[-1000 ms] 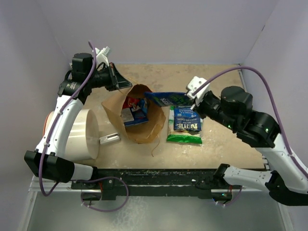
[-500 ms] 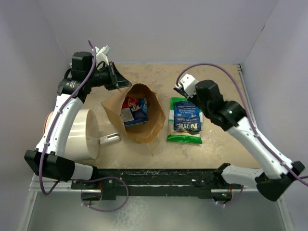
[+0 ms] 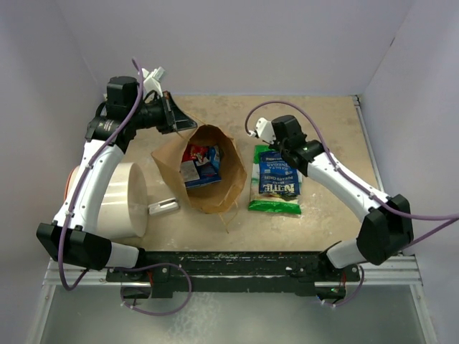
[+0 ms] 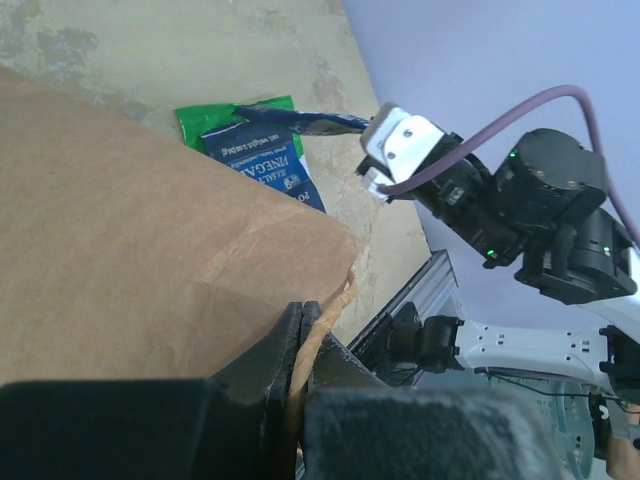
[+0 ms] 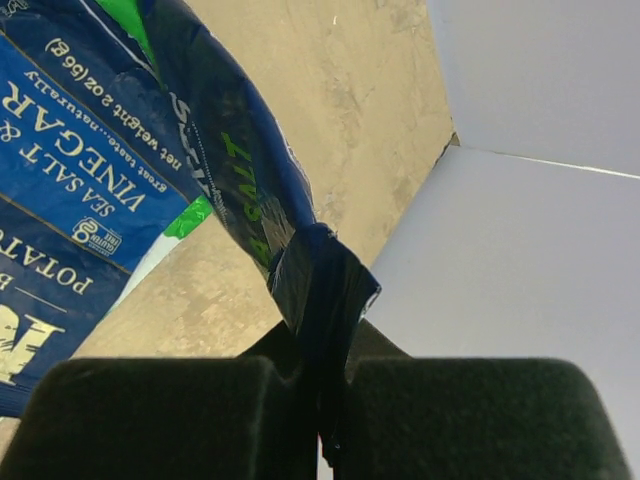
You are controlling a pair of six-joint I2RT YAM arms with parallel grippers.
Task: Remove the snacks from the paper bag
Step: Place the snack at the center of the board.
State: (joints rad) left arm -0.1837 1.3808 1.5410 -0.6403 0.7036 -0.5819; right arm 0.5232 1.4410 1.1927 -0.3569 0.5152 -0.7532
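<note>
Bag [image 3: 204, 172] sits open at mid-frame on the surface [image 3: 326, 118], with red and blue packets [image 3: 201, 163] showing inside it. Left jaws, at upper left, are clamped shut on its twisted handle [image 4: 316, 330]. Right jaws pinch the edge of a navy packet [image 5: 230, 170], which is in the air above another navy packet on the green packet [image 3: 274, 206] just right of the bag.

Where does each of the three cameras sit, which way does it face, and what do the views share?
Top external: above and behind the robot, looking down at the table; both arms show.
Left wrist: looks over the paper bag toward the right arm; left gripper shut on the bag's handle.
Right wrist: looks along the table to the walls; right gripper shut on a dark blue packet.
Shared: the vinegar packet appears in all three.
</note>
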